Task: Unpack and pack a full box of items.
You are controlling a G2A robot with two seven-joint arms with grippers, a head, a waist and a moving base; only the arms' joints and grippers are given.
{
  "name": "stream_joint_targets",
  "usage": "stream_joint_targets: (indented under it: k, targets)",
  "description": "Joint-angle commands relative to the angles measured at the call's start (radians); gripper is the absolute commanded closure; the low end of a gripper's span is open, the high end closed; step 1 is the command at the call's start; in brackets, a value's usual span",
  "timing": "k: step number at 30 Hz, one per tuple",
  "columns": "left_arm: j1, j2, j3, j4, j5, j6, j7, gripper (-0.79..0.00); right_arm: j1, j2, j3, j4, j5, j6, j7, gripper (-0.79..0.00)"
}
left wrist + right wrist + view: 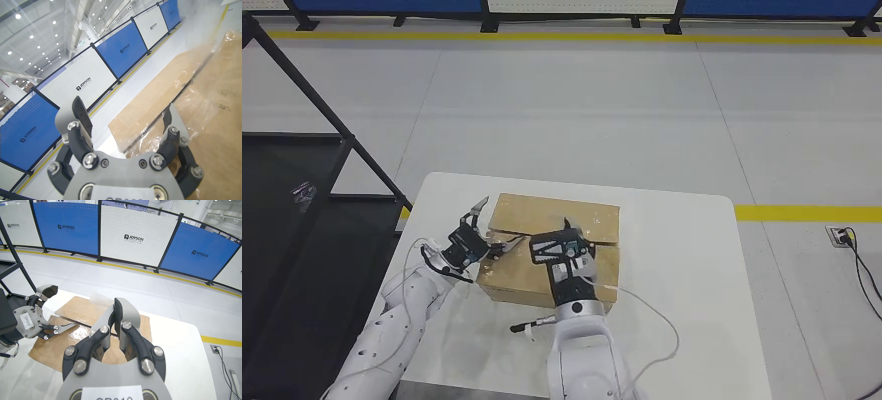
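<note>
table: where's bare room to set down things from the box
Widest bare patch: the right part of the table, between the cardboard box and the right edge. A narrow strip lies behind the box. Crowded: the box top and its left side, with the left gripper and right gripper.

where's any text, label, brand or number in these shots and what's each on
Panels: logo plus one brand word, repeated on each; finer line beneath too small to read.
Left pincer: white sticker with a short code on its base.
Right pincer: sticker cut off at the picture's edge, unreadable.
Box: faint pen scribbles, illegible.
</note>
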Motion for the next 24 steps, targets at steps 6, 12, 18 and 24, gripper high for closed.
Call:
stream_joint_targets:
  k: [6, 12, 18, 24]
  targets:
    - [0.007, 0.003, -0.010, -0.003, -0.007, -0.005, 0.009, -0.785, -0.007, -0.015, -0.009, -0.005, 0.027, 0.019, -0.101, 0.000]
    - [0.015, 0.007, -0.023, -0.012, -0.010, -0.012, 0.011, -0.782, -0.004, -0.026, -0.011, 0.006, 0.026, 0.010, -0.146, 0.000]
    - [0.028, 0.013, -0.045, -0.018, -0.018, -0.016, 0.015, -0.785, -0.010, -0.036, -0.010, 0.003, 0.029, 0.005, -0.190, 0.000]
    - [0.043, 0.020, -0.070, -0.033, -0.034, -0.031, 0.022, -0.785, -0.016, -0.044, -0.005, -0.001, 0.014, -0.013, -0.201, 0.000]
